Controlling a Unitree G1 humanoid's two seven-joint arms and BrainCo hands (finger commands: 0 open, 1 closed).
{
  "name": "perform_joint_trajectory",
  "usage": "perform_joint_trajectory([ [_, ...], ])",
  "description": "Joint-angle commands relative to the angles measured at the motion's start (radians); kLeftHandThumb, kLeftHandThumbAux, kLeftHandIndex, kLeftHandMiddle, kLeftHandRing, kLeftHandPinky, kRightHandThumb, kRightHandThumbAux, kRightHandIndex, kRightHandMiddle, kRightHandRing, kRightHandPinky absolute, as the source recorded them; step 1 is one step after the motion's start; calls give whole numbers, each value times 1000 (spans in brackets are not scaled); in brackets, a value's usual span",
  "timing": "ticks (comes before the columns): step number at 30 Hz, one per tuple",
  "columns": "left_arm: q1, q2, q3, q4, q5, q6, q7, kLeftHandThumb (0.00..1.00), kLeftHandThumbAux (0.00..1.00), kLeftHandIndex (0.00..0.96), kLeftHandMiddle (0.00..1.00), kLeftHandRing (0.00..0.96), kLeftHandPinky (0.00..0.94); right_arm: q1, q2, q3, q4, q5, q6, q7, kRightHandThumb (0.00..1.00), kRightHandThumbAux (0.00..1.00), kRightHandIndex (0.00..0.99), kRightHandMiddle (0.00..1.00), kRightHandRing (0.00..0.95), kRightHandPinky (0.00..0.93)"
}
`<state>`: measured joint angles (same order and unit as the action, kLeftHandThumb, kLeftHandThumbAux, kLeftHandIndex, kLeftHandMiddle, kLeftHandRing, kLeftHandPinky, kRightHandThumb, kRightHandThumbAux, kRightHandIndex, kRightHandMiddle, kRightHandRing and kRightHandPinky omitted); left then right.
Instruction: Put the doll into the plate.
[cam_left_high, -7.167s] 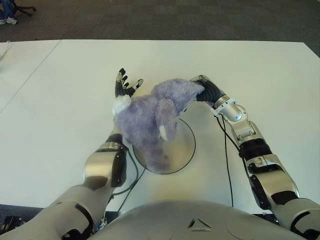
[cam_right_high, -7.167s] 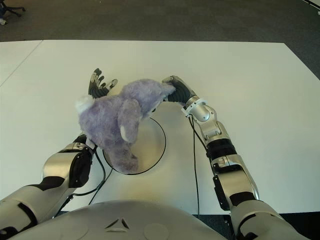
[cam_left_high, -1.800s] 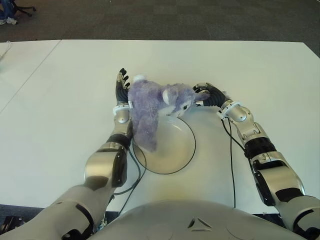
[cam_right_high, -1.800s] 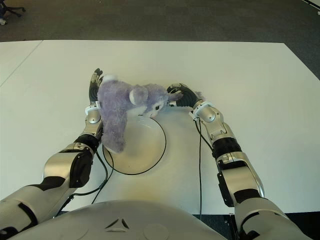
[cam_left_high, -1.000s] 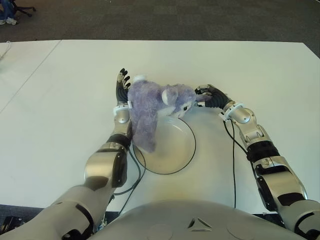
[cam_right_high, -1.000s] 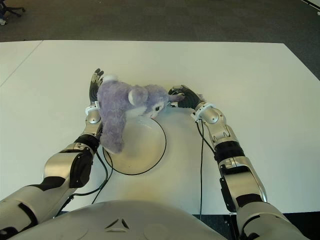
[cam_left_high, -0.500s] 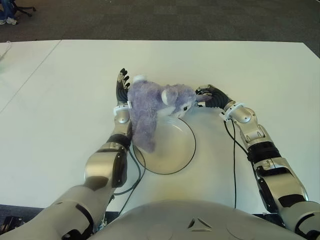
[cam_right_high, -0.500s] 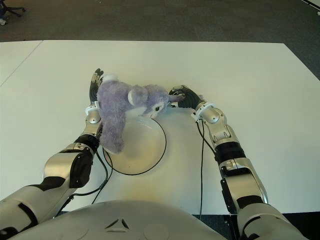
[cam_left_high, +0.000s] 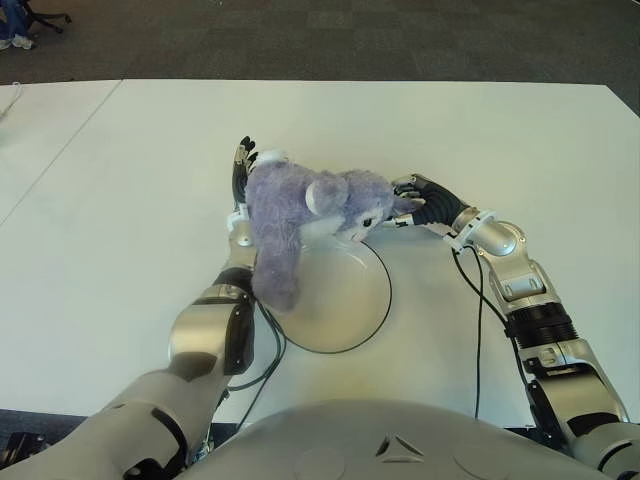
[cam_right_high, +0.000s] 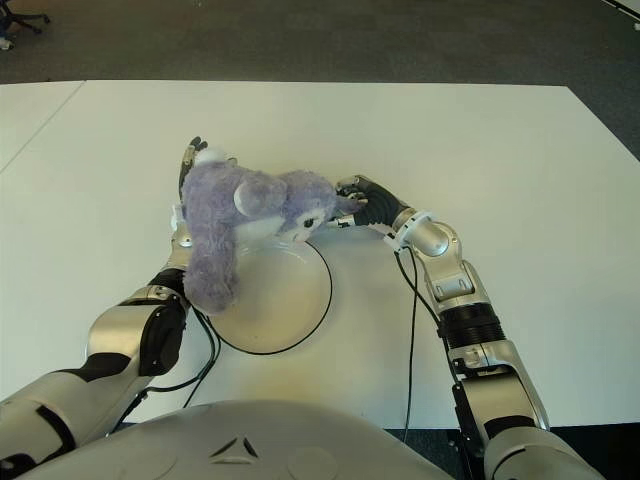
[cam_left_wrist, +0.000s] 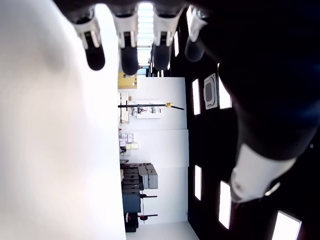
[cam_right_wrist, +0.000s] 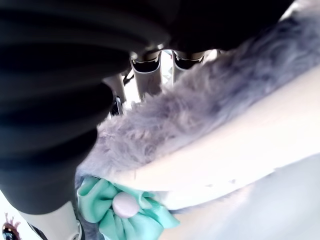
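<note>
A purple plush doll (cam_left_high: 300, 215) leans over the far left rim of the white, dark-edged plate (cam_left_high: 350, 310), its body hanging down onto the plate's left side. My left hand (cam_left_high: 243, 165) stands behind the doll with its fingers (cam_left_wrist: 129, 47) straight and open, flat against the doll's back. My right hand (cam_left_high: 415, 200) is at the doll's head on the plate's far right side, fingers curled on a furry purple-and-white part (cam_right_wrist: 200, 115). A teal bow (cam_right_wrist: 125, 210) shows close up in the right wrist view.
The white table (cam_left_high: 520, 130) stretches wide around the plate. A dark carpet (cam_left_high: 400, 40) lies beyond its far edge. A black cable (cam_left_high: 478, 330) runs along my right forearm.
The doll has shifted a little to the left and sagged lower over the plate's left rim. My right forearm has swung outward to the right. The left hand has stayed put.
</note>
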<state>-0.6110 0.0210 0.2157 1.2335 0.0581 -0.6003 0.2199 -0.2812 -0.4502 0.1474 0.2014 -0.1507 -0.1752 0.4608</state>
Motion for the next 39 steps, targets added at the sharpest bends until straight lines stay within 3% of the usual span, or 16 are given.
perform_joint_trajectory([
  [1, 144, -56, -1, 106, -3, 104, 2, 22, 751, 57, 110, 127, 157, 19, -5, -7, -13, 33, -68, 27, 127, 734, 796, 893, 889, 894],
  [15, 142, -59, -1, 105, -2, 103, 11, 2, 742, 48, 108, 119, 144, 32, -13, -45, -82, 86, -76, 61, 105, 726, 802, 898, 893, 899],
  [24, 142, -57, 2, 105, -7, 104, -2, 0, 739, 49, 110, 126, 151, 79, -4, -66, -210, 147, -82, 78, 47, 714, 804, 900, 895, 898],
  [39, 143, -55, -4, 105, 2, 102, 10, 9, 735, 53, 113, 129, 147, 94, 0, -76, -256, 205, -86, 106, 0, 687, 807, 900, 898, 898],
])
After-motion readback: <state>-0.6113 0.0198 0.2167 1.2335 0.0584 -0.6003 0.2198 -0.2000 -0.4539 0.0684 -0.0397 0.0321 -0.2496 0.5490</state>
